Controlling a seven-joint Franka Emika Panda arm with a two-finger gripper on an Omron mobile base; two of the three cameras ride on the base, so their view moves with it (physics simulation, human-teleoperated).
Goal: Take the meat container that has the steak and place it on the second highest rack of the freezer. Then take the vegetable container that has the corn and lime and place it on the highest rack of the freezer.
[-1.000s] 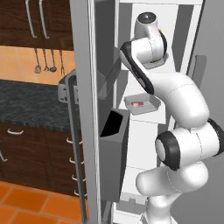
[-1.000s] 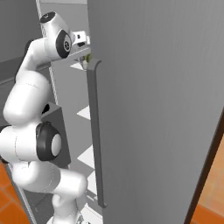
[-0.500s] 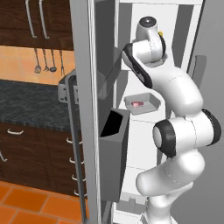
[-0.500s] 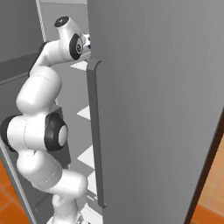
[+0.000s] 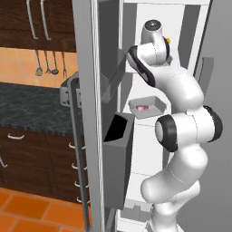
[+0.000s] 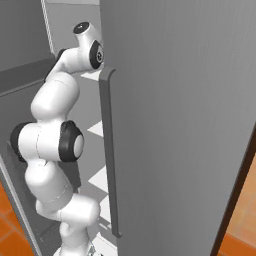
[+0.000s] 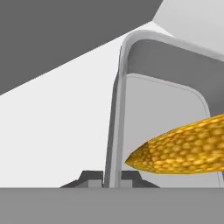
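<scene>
Gripper (image 7: 109, 181) pinches the near rim of the vegetable container (image 7: 164, 105), corn (image 7: 183, 148) inside, keeping it level over a white freezer (image 5: 136, 149) shelf for set-down.

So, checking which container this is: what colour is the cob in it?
Yellow-orange, the corn; clearest in the hand view.

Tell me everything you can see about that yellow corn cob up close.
The corn is a golden yellow-orange cob with a bumpy surface of small kernels, narrowing to a blunt tip. It lies on its side inside a pale grey tray with a raised, rounded rim, its tip pointing toward the tray's near wall. Its other end runs past the picture's edge, so the full length cannot be seen.
</scene>
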